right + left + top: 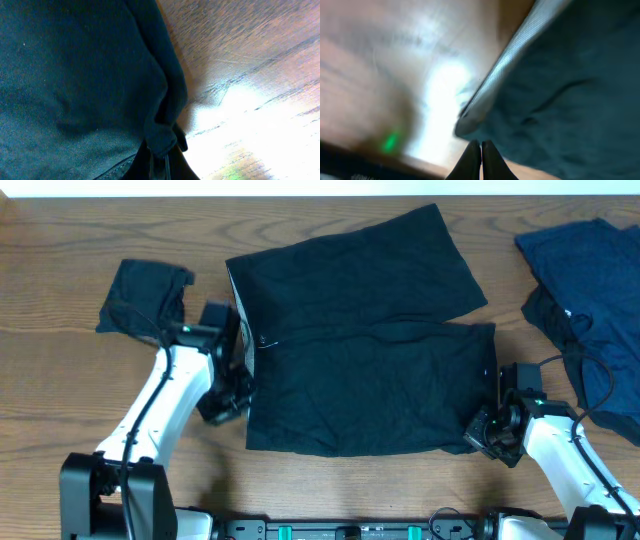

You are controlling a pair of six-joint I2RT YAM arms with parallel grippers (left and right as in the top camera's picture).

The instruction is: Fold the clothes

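Note:
A large black garment (pixel 365 345) lies spread over the middle of the table, with a pale grey-white strip (pixel 233 292) along its left edge. My left gripper (pixel 228 395) is at that left edge. In the left wrist view its jaws (pixel 481 146) are shut right at the corner of the strip (pixel 495 80), and no cloth shows between them. My right gripper (pixel 490 430) is at the garment's near right corner. In the right wrist view it (pixel 161 159) is shut on a bunched fold of the black cloth (pixel 160 135).
A small folded black garment (pixel 145 300) lies at the far left. Navy blue garments (pixel 585 270) are heaped at the right edge, with a cable over them. Bare wood (pixel 60 390) shows to the left and along the front.

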